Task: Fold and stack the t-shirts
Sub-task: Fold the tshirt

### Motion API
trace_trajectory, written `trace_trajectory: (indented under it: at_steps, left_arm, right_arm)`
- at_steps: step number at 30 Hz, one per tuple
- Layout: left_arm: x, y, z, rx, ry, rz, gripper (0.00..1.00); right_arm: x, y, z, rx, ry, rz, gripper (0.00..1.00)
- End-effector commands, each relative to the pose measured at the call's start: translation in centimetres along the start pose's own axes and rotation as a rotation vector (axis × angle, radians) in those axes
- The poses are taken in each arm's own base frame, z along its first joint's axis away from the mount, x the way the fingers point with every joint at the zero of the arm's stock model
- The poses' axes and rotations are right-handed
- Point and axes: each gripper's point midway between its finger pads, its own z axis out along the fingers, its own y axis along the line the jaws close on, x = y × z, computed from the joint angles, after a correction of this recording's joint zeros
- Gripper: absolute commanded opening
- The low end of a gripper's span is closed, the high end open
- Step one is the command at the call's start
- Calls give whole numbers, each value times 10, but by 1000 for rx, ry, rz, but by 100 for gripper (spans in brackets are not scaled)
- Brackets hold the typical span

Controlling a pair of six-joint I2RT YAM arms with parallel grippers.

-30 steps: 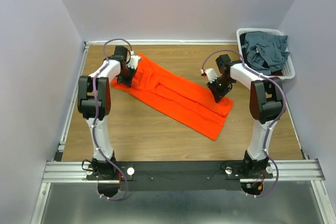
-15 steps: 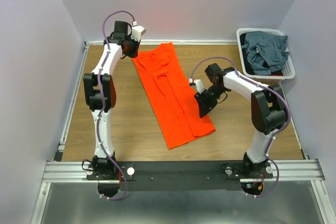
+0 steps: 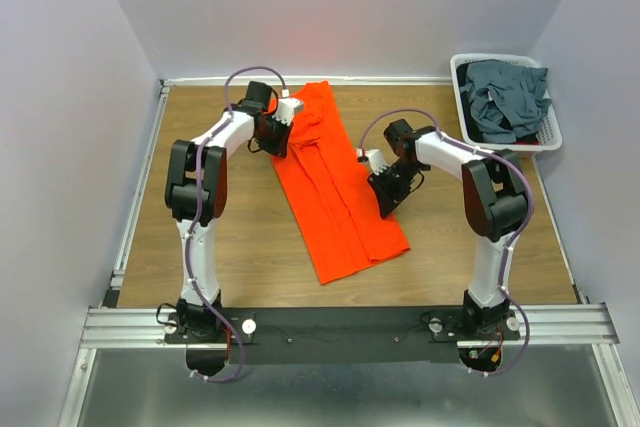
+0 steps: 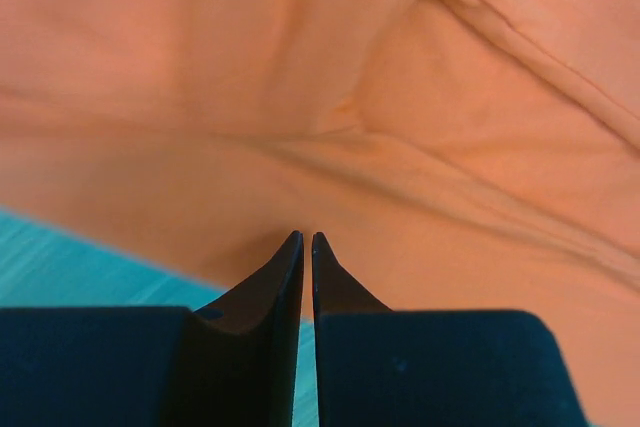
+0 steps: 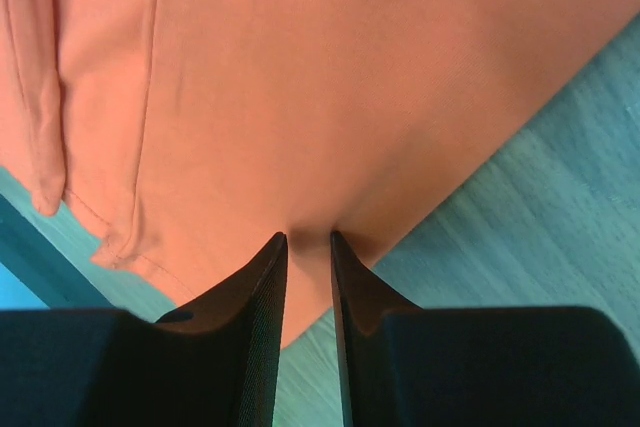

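Orange cloth is lying in a long strip down the middle of the wooden table [image 3: 250,237] in the overhead view. The orange shirt [image 3: 335,187] is already folded lengthwise, its far end near the back wall and its near end pointing toward the arm bases. The left gripper [image 3: 280,139] is sitting at the strip's left edge near the far end. The right gripper [image 3: 388,205] is touching the right edge lower down. The blue-grey shirts [image 3: 505,97] are waiting in a heap in the white basket [image 3: 553,127] at the far right corner, well apart.

In the left wrist view, the fingers are closing to a hairline slit right at the cloth's edge. I cannot tell whether any cloth is being nipped. Soft creases are running across the cloth ahead.

In the right wrist view, the fingers are standing narrow, and the side edge of the shirt is puckering into the gap, but this tool is not pinching it. A hem is showing at the left.

The shirt is looking light, limp and thin. It will likely sag and slide over the table rather than hold a shape. The best hold seems to be at the edges or corners, pinching through all the layers so that the fold is not opening when lifted.
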Motion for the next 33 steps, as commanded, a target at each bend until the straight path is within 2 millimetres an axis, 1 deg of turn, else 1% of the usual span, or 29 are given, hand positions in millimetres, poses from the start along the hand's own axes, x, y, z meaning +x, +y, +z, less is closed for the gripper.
trace_trajectory:
  at_steps: [1,2,4,5,6,7,8,9,11,12,13,14,16,17,19,20,21,22,23,24,25,26,27,28,29,30,31,32,33]
  left_arm:
    - [1,-5,17,-4,18,-12,14]
    - [10,-4,27,-4,50,-27,14]
    - [7,1,35,-17,57,-28,12]
    - [15,3,45,-12,80,-37,12]
    - [5,6,47,-16,63,-29,12]
    - [1,8,51,-16,58,-29,12]
    - [4,10,58,-5,75,-35,12]
    - [-16,13,57,-11,39,-23,12]
    - [-31,19,62,-20,33,-13,12]
    - [-34,21,64,-20,34,-9,12]
    - [-31,25,70,-20,49,-10,12]
    - [-41,26,64,-25,37,-2,12]
    - [-45,23,58,-19,28,19,15]
    - [-51,18,44,-12,2,33,19]
    - [-58,9,25,-1,-36,64,25]
    - [-67,-3,1,14,-83,105,32]
    - [-70,-10,-12,21,-104,129,37]
    - [-89,-20,-48,7,-172,191,45]
    - [-91,-27,-63,14,-195,200,49]
    - [-80,-37,-70,49,-194,248,52]
    - [-81,-45,-85,54,-219,284,65]
    - [-81,-52,-99,56,-244,324,71]
    - [-75,-64,-125,48,-288,402,76]
    - [-71,-70,-136,42,-307,443,83]
    - [-67,-75,-147,30,-329,476,86]
    - [-57,-83,-167,1,-375,530,91]
    - [-52,-88,-175,-9,-401,555,94]
    - [-45,-93,-182,-18,-422,582,95]
    - [-28,-107,-192,-9,-458,629,95]
  right_arm:
    - [19,-6,12,18,50,12,31]
    - [24,1,17,-5,61,22,31]
    - [27,9,24,-33,60,30,31]
    - [28,20,30,-68,66,34,31]
    - [32,26,35,-89,71,40,31]
    - [34,31,41,-108,79,48,31]
    - [33,41,46,-144,78,58,31]
    - [32,44,49,-162,72,60,31]
    - [26,49,53,-195,64,78,31]
    - [23,49,53,-198,60,82,31]
    - [14,46,50,-184,42,72,31]
    - [8,45,46,-173,30,68,31]
    - [-3,43,38,-148,1,51,33]
    - [-14,46,25,-131,-33,27,34]
    - [-22,50,11,-122,-68,5,35]
    - [-30,56,-3,-112,-99,-22,36]
    - [-35,57,-11,-102,-123,-40,38]
    - [-35,59,-19,-88,-124,-50,40]
    - [-38,61,-28,-75,-141,-78,41]
    - [-42,65,-44,-44,-174,-109,43]
    - [-43,65,-51,-23,-187,-128,46]
    - [-44,66,-59,0,-203,-148,48]
    - [-44,63,-66,41,-207,-179,49]
    - [-44,65,-79,70,-228,-206,50]
    - [-43,64,-84,93,-229,-231,52]
    - [-40,60,-88,130,-217,-269,53]
    - [-40,62,-97,150,-233,-302,54]
    - [-38,62,-101,167,-234,-326,54]
    - [-37,63,-103,177,-233,-369,55]
